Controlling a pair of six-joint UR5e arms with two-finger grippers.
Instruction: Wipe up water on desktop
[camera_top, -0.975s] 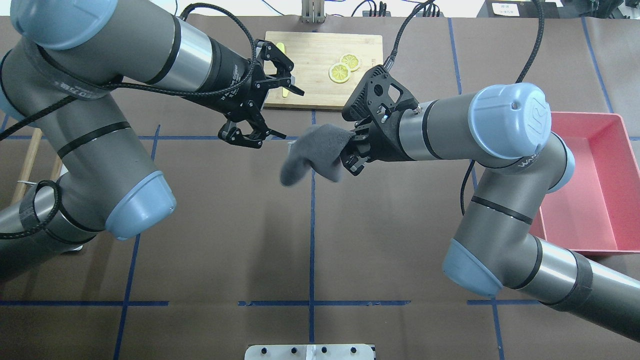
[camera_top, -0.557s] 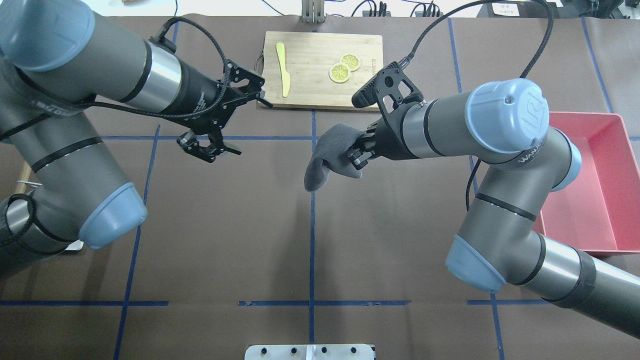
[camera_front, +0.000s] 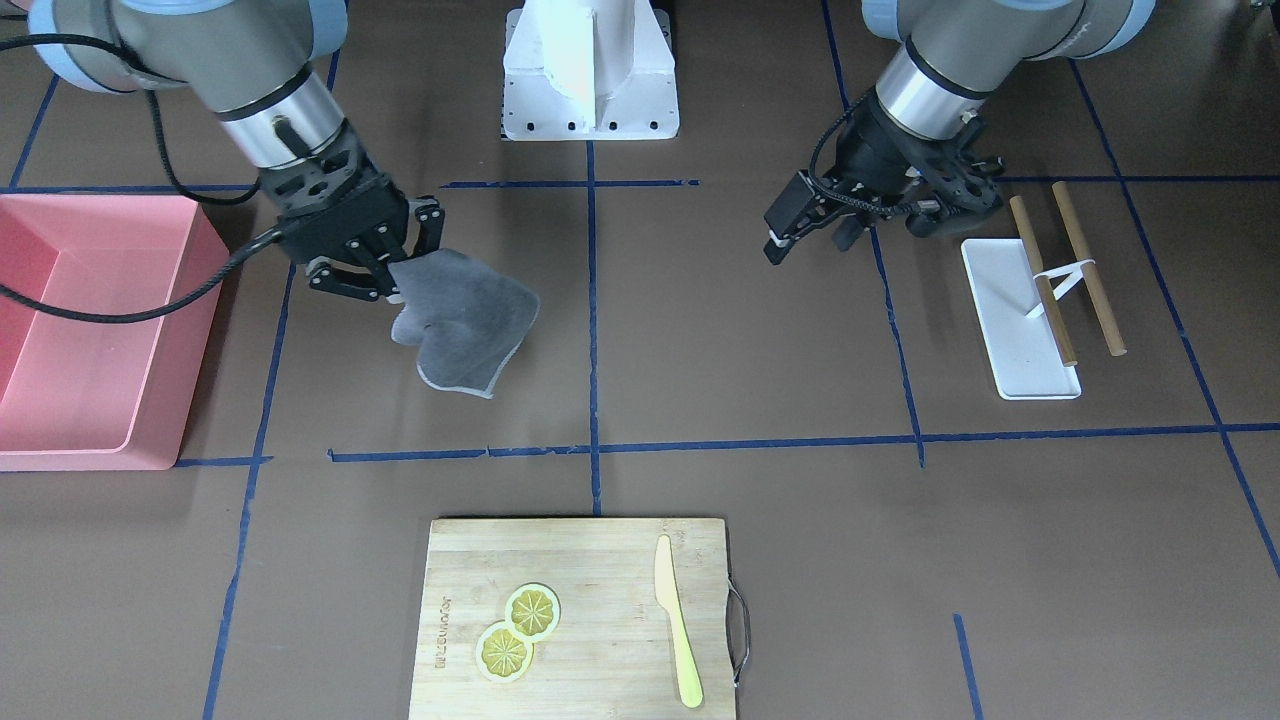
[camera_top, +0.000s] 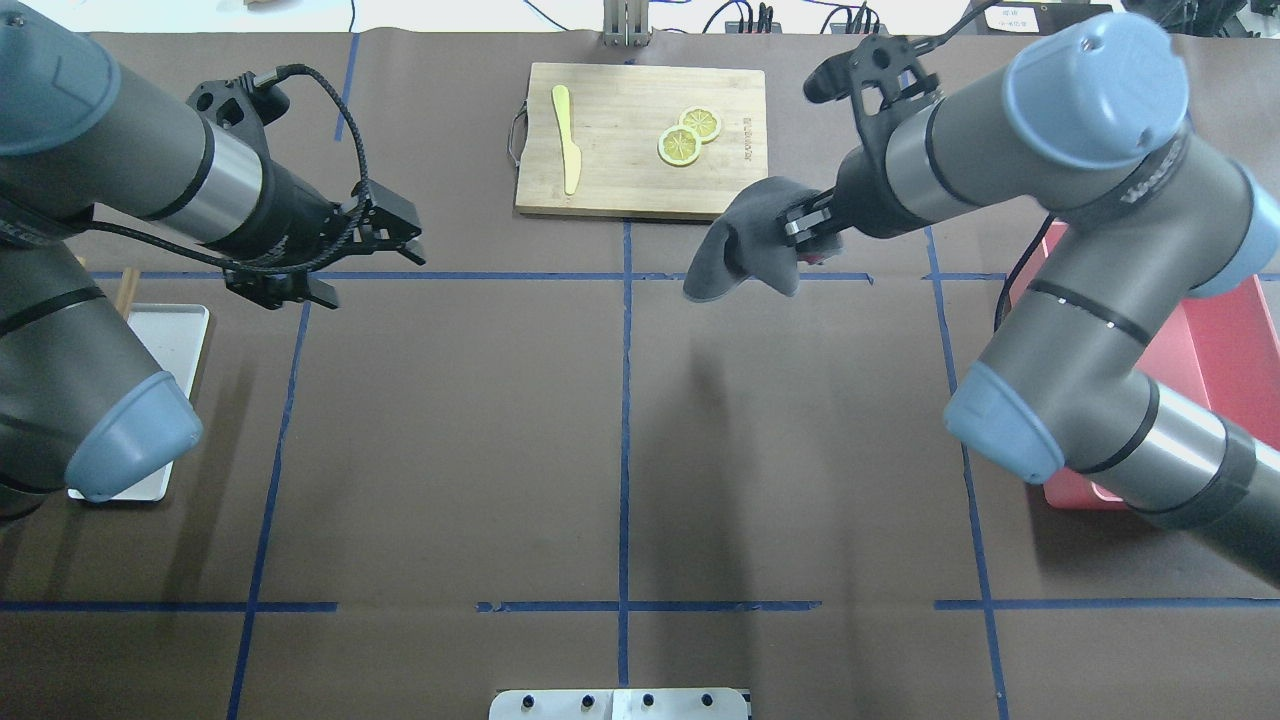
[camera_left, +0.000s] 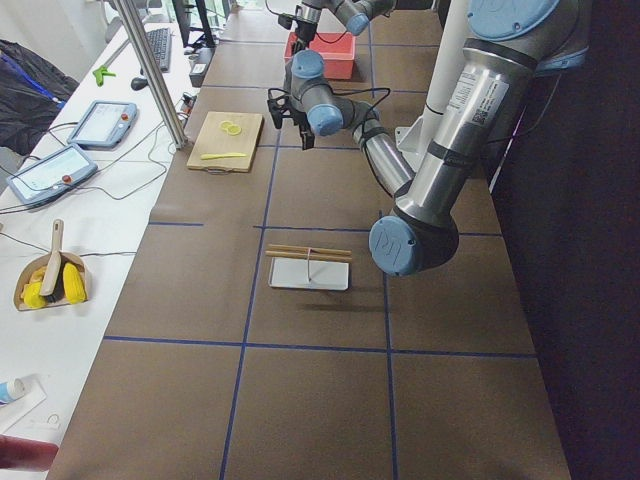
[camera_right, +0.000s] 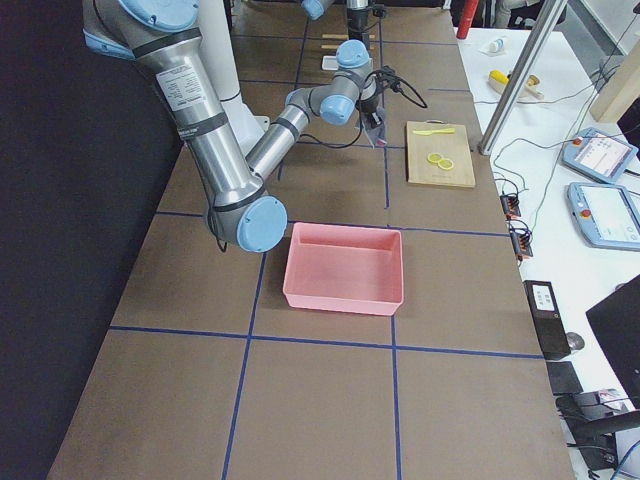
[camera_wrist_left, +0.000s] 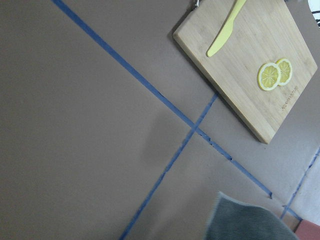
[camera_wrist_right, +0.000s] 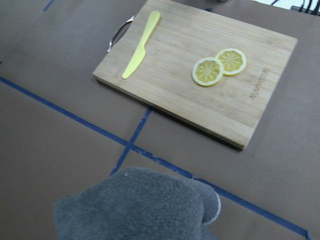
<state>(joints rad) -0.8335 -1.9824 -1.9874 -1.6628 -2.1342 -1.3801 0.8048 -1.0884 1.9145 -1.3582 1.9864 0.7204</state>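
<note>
Right fingers (camera_top: 808, 222): clenched on hanging grey cloth (camera_top: 745, 250), clear of surface (camera_top: 450, 430). Left fingers (camera_top: 392, 220): spread, empty. Advice: lower until cloth lies flat, press evenly, sweep in overlapping strokes.

Brown gridded desktop (camera_top: 450, 450); grey cloth (camera_top: 745, 250) hanging above

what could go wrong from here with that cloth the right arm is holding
The right gripper pinches the grey cloth at one bunched end; the rest hangs free above the desktop, so it might slip out mid-carry. The loose end could snag the rim of the pink bin if the arm swings there low. No water shows on the desktop, so a missed patch cannot be ruled out.
</note>
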